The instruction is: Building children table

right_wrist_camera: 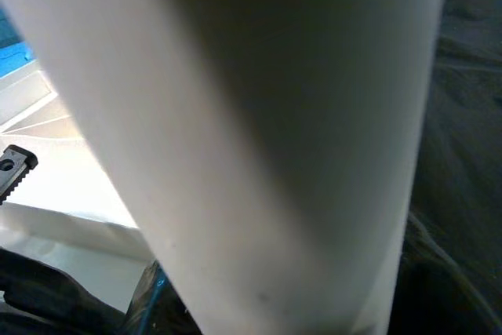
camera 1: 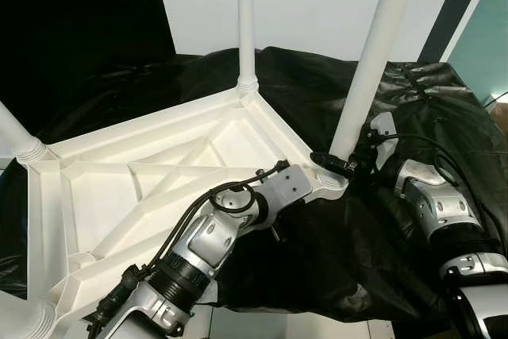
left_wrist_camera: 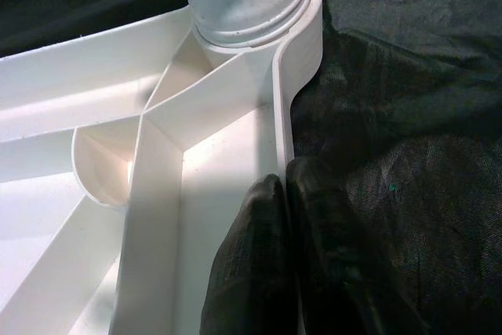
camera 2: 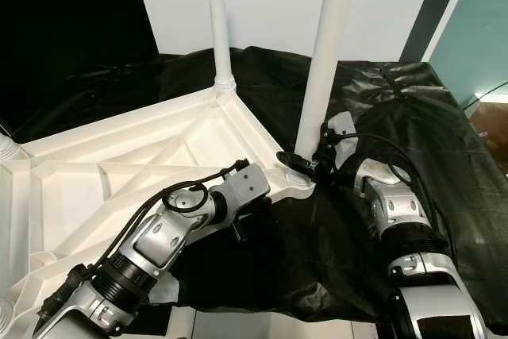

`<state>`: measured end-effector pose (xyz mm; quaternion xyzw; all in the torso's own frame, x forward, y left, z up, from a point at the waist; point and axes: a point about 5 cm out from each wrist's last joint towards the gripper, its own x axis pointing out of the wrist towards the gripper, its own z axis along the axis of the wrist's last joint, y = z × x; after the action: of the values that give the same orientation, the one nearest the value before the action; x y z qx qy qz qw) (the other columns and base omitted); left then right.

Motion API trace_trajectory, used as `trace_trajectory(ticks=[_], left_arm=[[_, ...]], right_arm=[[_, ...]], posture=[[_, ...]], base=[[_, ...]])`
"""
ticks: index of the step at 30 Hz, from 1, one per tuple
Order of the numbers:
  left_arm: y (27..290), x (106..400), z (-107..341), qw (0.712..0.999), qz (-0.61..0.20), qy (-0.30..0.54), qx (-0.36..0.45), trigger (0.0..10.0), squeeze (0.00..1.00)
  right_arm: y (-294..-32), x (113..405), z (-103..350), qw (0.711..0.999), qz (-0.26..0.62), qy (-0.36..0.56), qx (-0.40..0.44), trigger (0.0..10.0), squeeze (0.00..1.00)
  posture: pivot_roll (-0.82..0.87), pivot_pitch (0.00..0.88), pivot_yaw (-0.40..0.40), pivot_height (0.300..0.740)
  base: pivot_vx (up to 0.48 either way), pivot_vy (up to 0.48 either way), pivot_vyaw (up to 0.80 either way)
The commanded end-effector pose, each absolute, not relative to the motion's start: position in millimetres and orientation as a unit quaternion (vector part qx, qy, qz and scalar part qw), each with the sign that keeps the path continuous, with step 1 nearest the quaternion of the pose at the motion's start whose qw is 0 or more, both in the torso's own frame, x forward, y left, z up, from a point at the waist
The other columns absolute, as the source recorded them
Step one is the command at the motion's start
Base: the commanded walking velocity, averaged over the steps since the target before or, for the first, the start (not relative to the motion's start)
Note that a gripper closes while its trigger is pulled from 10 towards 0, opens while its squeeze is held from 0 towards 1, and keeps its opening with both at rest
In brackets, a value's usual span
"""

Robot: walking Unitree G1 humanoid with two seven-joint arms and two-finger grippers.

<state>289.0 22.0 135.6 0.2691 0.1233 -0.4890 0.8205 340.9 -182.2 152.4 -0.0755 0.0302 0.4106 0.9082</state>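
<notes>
Where the white plastic tabletop (camera 1: 159, 172) lies upside down on a black sheet (camera 1: 381, 260), its ribbed underside forms open pockets, and these hold nothing. The left gripper (left_wrist_camera: 286, 217) is pinched on the tabletop's near-right rim: in the left wrist view its two black fingers (left_wrist_camera: 251, 264) sit pressed together, one on the inside of the thin white wall and one on the outside against the sheet, just short of the corner socket. The silver left arm (camera 1: 206, 244) reaches in from the near left, crossing over the tabletop's near edge.

The right gripper (camera 1: 337, 163) is at the base of the right corner leg (camera 1: 369, 61), a white tube standing tilted in the socket at the tabletop's right corner. One black finger (camera 1: 329, 160) lies across the near side of the tube, touching it; the other is hidden behind it, so how far the fingers are spread cannot be told. The right arm (camera 1: 432, 204) comes in from the near right over the sheet.

A second leg (camera 1: 246, 21) stands upright in the far corner, and another (camera 1: 16, 136) rises from the left corner. A dark door (camera 1: 79, 5) stands behind at far left.
</notes>
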Motion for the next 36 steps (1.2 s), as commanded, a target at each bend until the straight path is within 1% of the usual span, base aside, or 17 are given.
trace_trajectory(ticks=[1,2,3,8,9,11,12,13,14,16,20,22,23,24,26,30,36], left_arm=[[27.6,294.2,139.3,0.833,-0.464,0.115,0.279,10.0,0.0],[27.3,294.0,139.4,0.832,-0.465,0.115,0.279,10.0,0.0],[27.2,293.7,139.3,0.832,-0.466,0.115,0.279,10.0,0.0],[27.3,292.4,138.6,0.83,-0.468,0.116,0.279,10.0,0.0],[27.3,292.4,138.6,0.83,-0.468,0.116,0.279,10.0,0.0],[27.0,289.7,137.6,0.829,-0.471,0.119,0.278,10.0,0.0],[27.0,289.7,137.6,0.829,-0.471,0.119,0.278,10.0,0.0],[26.9,288.0,136.2,0.828,-0.473,0.121,0.276,10.0,0.0],[26.9,288.0,136.2,0.828,-0.473,0.121,0.276,10.0,0.0],[26.7,286.2,135.1,0.826,-0.475,0.123,0.276,10.0,0.0],[26.2,285.6,134.9,0.826,-0.476,0.123,0.276,10.0,0.0],[25.3,285.0,134.4,0.825,-0.478,0.123,0.275,10.0,0.0],[25.3,285.0,134.4,0.825,-0.478,0.123,0.275,10.0,0.0],[24.5,284.6,134.0,0.825,-0.479,0.122,0.275,10.0,0.0],[24.1,284.4,133.8,0.824,-0.479,0.122,0.275,10.0,0.0],[22.9,283.8,133.6,0.823,-0.481,0.122,0.275,10.0,0.0],[21.6,284.0,134.4,0.821,-0.484,0.12,0.278,10.0,0.0]], right_arm=[[-178.1,333.5,139.5,0.895,0.437,0.056,-0.064,0.0,0.0],[-178.8,331.9,138.7,0.903,0.423,0.052,-0.061,0.0,0.0],[-179.4,331.9,137.6,0.915,0.397,0.049,-0.053,10.0,0.0],[-177.2,331.2,133.5,0.94,0.336,0.039,-0.044,10.0,0.0],[-177.2,331.2,133.5,0.94,0.336,0.039,-0.044,10.0,0.0],[-171.3,325.9,127.4,0.969,0.238,0.036,-0.045,10.0,0.0],[-171.3,325.9,127.4,0.969,0.238,0.036,-0.045,10.0,0.0],[-168.7,321.8,122.6,0.986,0.157,0.042,-0.032,10.0,0.0],[-168.7,321.8,122.6,0.986,0.157,0.042,-0.032,10.0,0.0],[-164.7,316.5,119.2,0.994,0.093,0.046,-0.037,10.0,0.0],[-160.2,313.5,116.7,0.995,0.073,0.048,-0.038,10.0,0.0],[-149.5,306.2,109.5,0.998,-0.008,0.051,-0.021,10.0,0.0],[-149.5,306.2,109.5,0.998,-0.008,0.051,-0.021,10.0,0.0],[-141.6,302.5,104.1,0.998,-0.037,0.059,0.008,10.0,0.0],[-136.5,300.1,101.0,0.996,-0.054,0.065,0.028,10.0,0.0],[-127.5,298.5,105.4,0.997,-0.038,0.054,0.041,10.0,0.0],[-130.1,295.5,111.9,0.998,-0.035,0.041,0.039,10.0,0.0]], posture=[[-0.04,0.0,-0.007,0.74],[-0.04,0.0,-0.006,0.74],[-0.04,0.0,-0.007,0.74],[-0.04,0.0,-0.007,0.74],[-0.04,0.0,-0.007,0.74],[-0.05,0.0,-0.01,0.74],[-0.05,0.0,-0.01,0.74],[-0.05,0.0,-0.008,0.74],[-0.05,0.0,-0.008,0.74],[-0.05,0.0,-0.009,0.74],[-0.05,0.0,-0.011,0.74],[-0.05,0.0,-0.016,0.74],[-0.05,0.0,-0.016,0.74],[-0.04,0.0,-0.018,0.74],[-0.04,0.0,-0.019,0.74],[-0.05,0.0,-0.016,0.74],[-0.05,0.0,-0.015,0.74]], base=[[0.0,0.0,0.0],[0.0,0.0,0.0],[0.0,0.0,0.0],[0.0,0.0,0.0],[0.0,0.0,0.0],[0.0,0.0,0.0],[0.0,0.0,0.0],[0.0,0.0,0.0],[0.0,0.0,0.0],[0.0,0.0,0.0],[0.0,0.0,0.0],[0.0,0.0,0.0],[0.0,0.0,0.0],[0.0,0.0,0.0],[0.0,0.0,0.0],[0.0,0.0,0.0],[0.0,0.0,0.0]])
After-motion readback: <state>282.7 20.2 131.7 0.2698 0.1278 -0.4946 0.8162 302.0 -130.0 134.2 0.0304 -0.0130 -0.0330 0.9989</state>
